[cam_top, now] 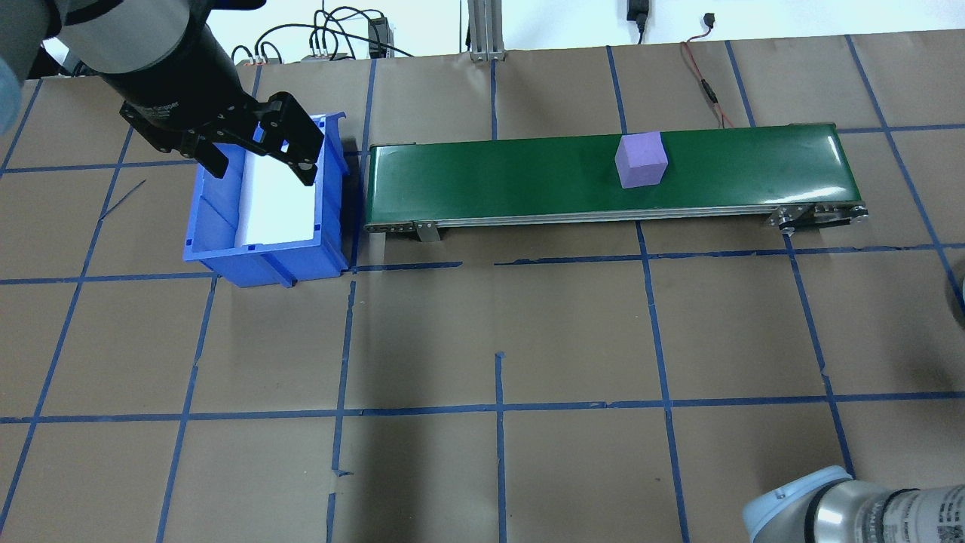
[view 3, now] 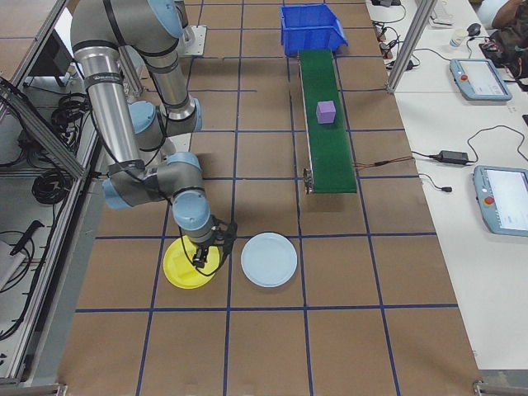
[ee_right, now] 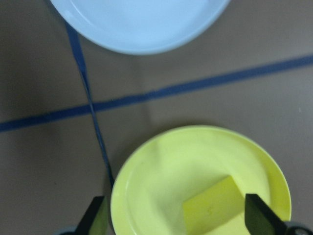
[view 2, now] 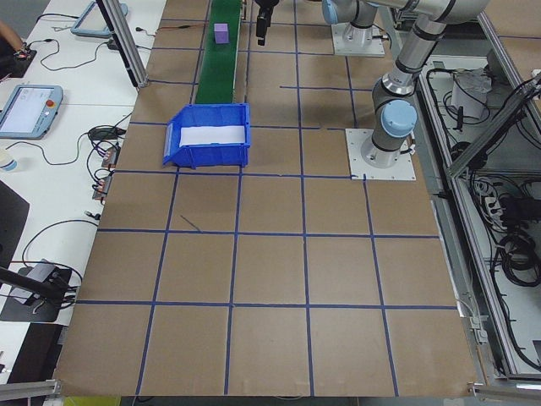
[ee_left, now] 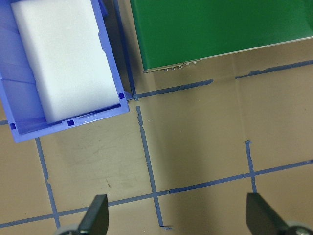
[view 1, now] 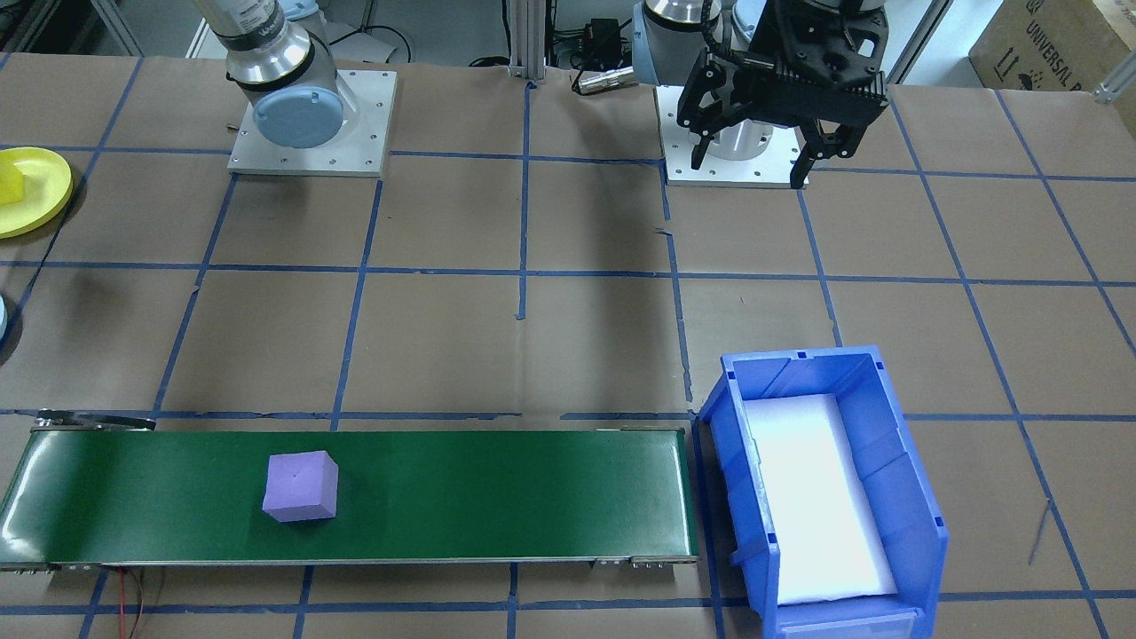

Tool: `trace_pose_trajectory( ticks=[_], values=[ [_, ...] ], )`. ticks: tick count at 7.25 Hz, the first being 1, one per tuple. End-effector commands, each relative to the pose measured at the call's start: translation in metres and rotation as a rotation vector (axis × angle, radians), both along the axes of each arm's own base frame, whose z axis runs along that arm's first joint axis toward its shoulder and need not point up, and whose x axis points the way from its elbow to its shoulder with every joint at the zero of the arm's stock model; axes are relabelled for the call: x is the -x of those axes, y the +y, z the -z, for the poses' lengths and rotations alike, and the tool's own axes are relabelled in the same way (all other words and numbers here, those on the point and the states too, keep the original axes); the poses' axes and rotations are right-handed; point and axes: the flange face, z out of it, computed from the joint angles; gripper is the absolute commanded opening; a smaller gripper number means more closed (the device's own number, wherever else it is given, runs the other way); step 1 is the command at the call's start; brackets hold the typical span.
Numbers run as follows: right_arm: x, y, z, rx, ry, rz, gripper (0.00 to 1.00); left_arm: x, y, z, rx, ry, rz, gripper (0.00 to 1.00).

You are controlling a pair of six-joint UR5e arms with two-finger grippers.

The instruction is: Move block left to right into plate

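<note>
At the left edge of the front-facing view, the yellow plate (view 1: pixel 31 189) was cut off by the frame, and only a corner of the yellow block (view 1: pixel 11 184) lying in it showed. From the right wrist camera that block (ee_right: pixel 215 204) was also partly out of frame at 6 o'clock, and the picture was blurred. The right pincer (view 3: pixel 206 257) hovered low over the yellow plate (view 3: pixel 186 268) with its fingers (ee_right: pixel 260 215) spread wide and nothing between them. A pale blue plate (view 3: pixel 269 259) lay just beside the yellow one, at its 3 o'clock in the right side view.

The purple block (cam_top: pixel 641 159) was a plain foam cube with soft edges. It sat upright on the green belt (cam_top: pixel 528 177), apart from both pincers and toward the belt's end farther from the bin. In the overhead view it lay at about 2 o'clock from the bench's middle.

The left pincer (cam_top: pixel 256 151) hung open above the bare bench beside the blue bin (cam_top: pixel 226 256), covering part of the bin's far rim in the overhead view. Its fingers (ee_left: pixel 96 215) held nothing. A white foam slab (view 1: pixel 821 497) filled the bin's floor. The bin stood just beside the belt's end, at 9 o'clock from it in the overhead view. Brown paper with blue tape lines (cam_top: pixel 497 407) covered the bench (cam_top: pixel 528 332).
</note>
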Motion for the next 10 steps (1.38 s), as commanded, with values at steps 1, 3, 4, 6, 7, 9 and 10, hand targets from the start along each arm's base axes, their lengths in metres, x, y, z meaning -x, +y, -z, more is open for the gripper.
trace_pose_trajectory(
  ticks=[1,3,4,6,7,9,10],
  values=[
    [-0.089,-0.133,-0.045,0.039,0.081,-0.107,1.0,0.0,0.0,0.001,-0.001,0.0,0.0,1.0],
    [-0.159,-0.206,-0.058,0.094,0.032,-0.094,1.0,0.0,0.0,0.001,-0.001,-0.002,-0.001,1.0],
    [-0.181,-0.232,-0.055,0.114,0.007,-0.138,1.0,0.0,0.001,0.001,-0.001,-0.002,-0.001,1.0],
    [-0.235,-0.271,-0.068,0.182,-0.045,-0.16,1.0,0.0,0.003,-0.002,0.002,-0.001,0.001,1.0],
    [-0.266,-0.286,-0.06,0.201,-0.104,-0.129,1.0,0.0,0.007,-0.003,-0.004,-0.003,0.002,1.0],
    [-0.314,-0.315,-0.051,0.195,-0.141,-0.081,1.0,-0.001,0.008,-0.002,-0.01,-0.005,0.004,1.0],
    [-0.337,-0.322,-0.05,0.19,-0.149,-0.073,1.0,-0.001,0.009,-0.003,-0.011,-0.007,0.007,1.0]
  ],
)
